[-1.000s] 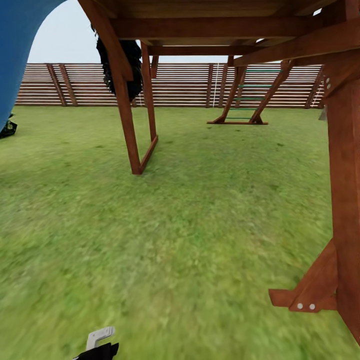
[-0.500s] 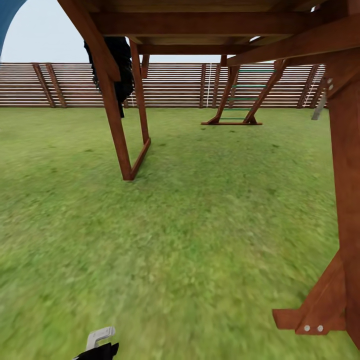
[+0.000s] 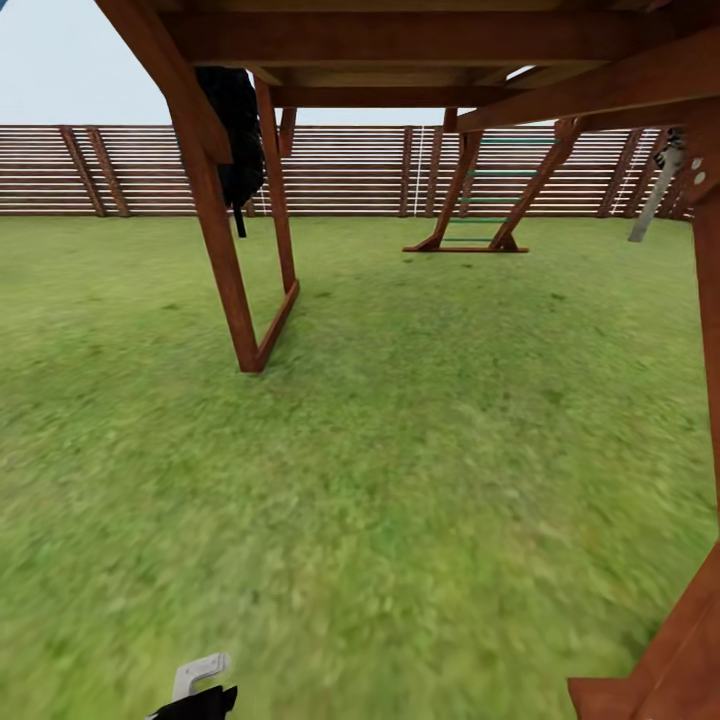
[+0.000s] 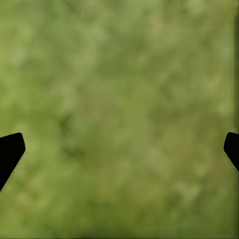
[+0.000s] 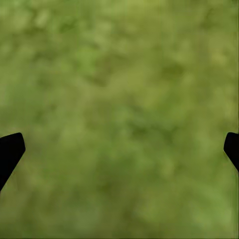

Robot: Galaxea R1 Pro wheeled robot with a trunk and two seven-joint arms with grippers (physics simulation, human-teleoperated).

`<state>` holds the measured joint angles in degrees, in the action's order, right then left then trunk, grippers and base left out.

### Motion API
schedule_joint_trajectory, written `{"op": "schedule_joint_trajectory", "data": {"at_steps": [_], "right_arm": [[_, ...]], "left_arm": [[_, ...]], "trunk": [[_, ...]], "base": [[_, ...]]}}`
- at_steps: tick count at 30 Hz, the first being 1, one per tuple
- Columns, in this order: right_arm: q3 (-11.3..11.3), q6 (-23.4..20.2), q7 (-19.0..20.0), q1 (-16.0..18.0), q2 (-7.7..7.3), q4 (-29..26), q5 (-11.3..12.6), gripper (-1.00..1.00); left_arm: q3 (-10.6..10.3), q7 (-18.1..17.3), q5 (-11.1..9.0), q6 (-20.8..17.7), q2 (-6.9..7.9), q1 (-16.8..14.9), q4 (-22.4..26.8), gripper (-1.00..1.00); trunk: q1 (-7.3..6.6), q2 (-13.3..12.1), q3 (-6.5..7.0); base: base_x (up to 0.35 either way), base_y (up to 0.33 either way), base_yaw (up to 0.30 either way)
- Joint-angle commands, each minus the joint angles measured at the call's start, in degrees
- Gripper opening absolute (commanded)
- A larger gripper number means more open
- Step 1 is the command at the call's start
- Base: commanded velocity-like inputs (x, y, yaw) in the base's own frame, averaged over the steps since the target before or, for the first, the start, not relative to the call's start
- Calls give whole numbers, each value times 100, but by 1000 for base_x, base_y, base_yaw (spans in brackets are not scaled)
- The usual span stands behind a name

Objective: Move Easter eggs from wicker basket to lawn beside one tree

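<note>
Both grippers, left (image 4: 119, 149) and right (image 5: 119, 149), hang over the lawn (image 3: 400, 450) with fingers apart, holding nothing. Farther stand a wooden play frame (image 3: 235, 290) and the fence (image 3: 350, 170). Eggs and basket are out of sight; eggs are probably light, smooth and fragile, best held gently around the middle.

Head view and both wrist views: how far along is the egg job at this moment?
Nothing looks done: no eggs or basket in sight. In hand: nothing; the left gripper and right gripper have jaws wide apart over bare lawn. The robot stands under a wooden play frame, facing the slat fence. Still left: find the basket, take out all three eggs and set them by one tree.
</note>
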<state>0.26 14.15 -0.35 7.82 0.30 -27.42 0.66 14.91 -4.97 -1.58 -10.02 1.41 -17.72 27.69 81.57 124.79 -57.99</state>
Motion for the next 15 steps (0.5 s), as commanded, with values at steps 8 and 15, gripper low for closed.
{"op": "schedule_joint_trajectory", "data": {"at_steps": [8, 15], "right_arm": [[13, 7, 0, 0, -2, 8, -15, 100], [2, 9, 0, 0, 6, 14, -4, 100]], "left_arm": [[-2, 2, 0, 0, 0, -2, 0, 100], [0, 5, 1, -6, 0, -1, 0, 100]], "trunk": [[0, 0, 0], [0, 0, 0]], "base": [[338, 0, 0], [338, 0, 0]]}}
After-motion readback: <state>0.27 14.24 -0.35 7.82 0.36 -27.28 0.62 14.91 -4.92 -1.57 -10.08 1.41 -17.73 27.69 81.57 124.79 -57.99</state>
